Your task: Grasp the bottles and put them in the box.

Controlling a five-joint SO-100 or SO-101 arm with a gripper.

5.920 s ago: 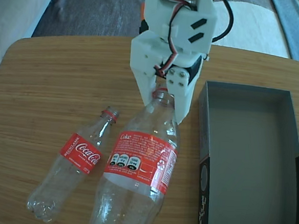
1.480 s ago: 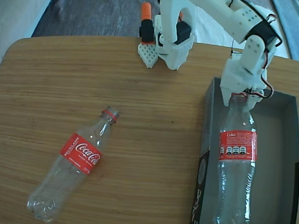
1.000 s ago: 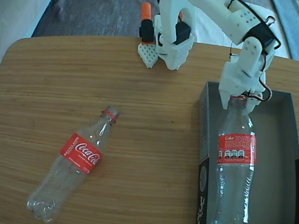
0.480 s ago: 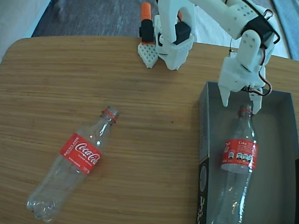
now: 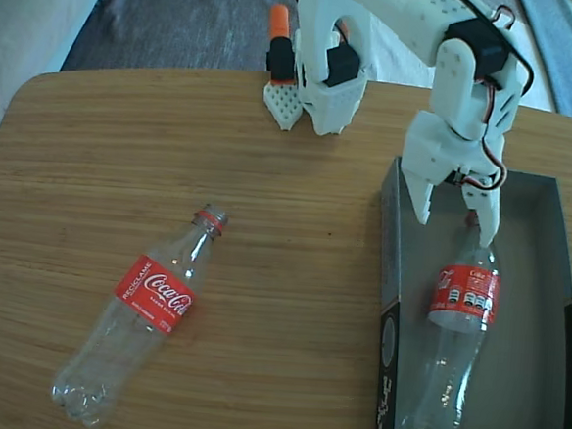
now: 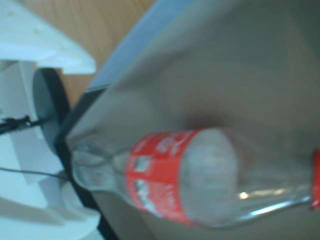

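bottle in the box: lying flat inside the box, neck toward the arm
bottle on the desk: lying on its side, well apart from the box
end effector: jaws spread, empty, just above the boxed bottle's neck
handling: empty thin plastic, probably super light, squashy and rolls easily
grab spot: I'd go for the stiff neck by the red ring

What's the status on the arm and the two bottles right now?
End effector open, over the box. One bottle lying inside the box, released. Second bottle on the table, untouched. Nothing in the way.
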